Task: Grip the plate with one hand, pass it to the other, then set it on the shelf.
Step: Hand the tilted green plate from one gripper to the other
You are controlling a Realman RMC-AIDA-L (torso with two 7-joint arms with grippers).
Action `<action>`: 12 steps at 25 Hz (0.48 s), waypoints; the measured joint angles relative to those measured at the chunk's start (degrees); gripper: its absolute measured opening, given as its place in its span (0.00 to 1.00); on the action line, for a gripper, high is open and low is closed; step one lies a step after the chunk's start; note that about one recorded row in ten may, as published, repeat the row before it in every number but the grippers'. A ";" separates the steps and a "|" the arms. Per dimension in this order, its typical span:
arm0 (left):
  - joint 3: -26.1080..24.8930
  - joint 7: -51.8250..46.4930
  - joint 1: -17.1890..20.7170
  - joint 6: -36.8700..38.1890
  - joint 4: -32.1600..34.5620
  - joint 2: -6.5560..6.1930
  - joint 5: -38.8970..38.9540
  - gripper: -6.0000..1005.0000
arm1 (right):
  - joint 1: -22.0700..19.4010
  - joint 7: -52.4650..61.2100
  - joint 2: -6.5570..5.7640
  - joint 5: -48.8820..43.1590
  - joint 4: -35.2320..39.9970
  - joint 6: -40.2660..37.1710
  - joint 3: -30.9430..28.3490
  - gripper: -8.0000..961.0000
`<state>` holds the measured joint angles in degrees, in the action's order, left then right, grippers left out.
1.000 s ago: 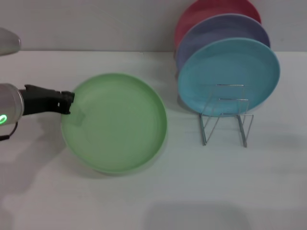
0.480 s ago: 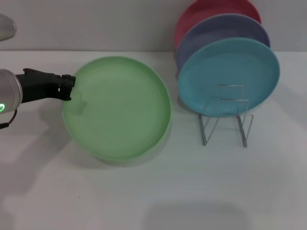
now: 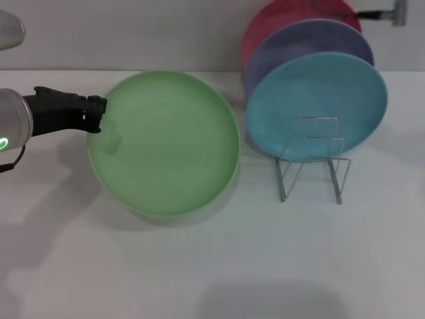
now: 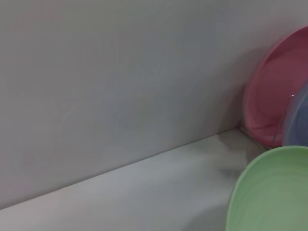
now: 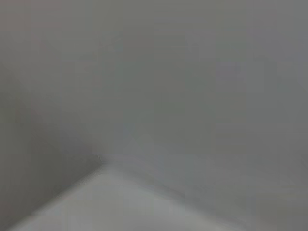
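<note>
The light green plate [image 3: 166,143] hangs tilted above the white table at centre left in the head view. My left gripper [image 3: 98,119] is shut on the plate's left rim, coming in from the left on its silver arm with the green light. The left wrist view shows the plate's edge [image 4: 274,192] and the pink and lavender plates. The wire shelf [image 3: 312,163] stands to the plate's right. A small dark piece of my right gripper [image 3: 382,12] shows at the top right edge, far above the shelf. The right wrist view shows only wall and table.
A turquoise plate [image 3: 317,106] leans upright in the shelf. Behind it stand a lavender plate [image 3: 312,40] and a pink plate [image 3: 292,13] near the back wall. The plate's shadow lies on the table beneath it.
The green plate has risen and shifted slightly right with the left gripper holding its rim. A dark piece of the right gripper has appeared at the top right.
</note>
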<state>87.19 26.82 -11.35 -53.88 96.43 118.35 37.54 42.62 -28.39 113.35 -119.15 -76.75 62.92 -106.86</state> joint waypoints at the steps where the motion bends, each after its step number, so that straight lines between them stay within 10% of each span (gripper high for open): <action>1: 0.00 0.08 -0.06 0.01 0.01 0.02 0.01 0.03 | 2.08 1.36 -0.05 -1.76 2.01 2.80 0.10 0.77; 12: 0.34 0.22 -0.14 0.13 0.16 0.05 0.78 0.03 | 8.94 6.64 1.17 -13.59 8.37 6.68 7.07 0.77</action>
<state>87.53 27.04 -11.50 -53.75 96.59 118.40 38.33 51.56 -21.75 114.53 -132.74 -68.38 69.60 -99.79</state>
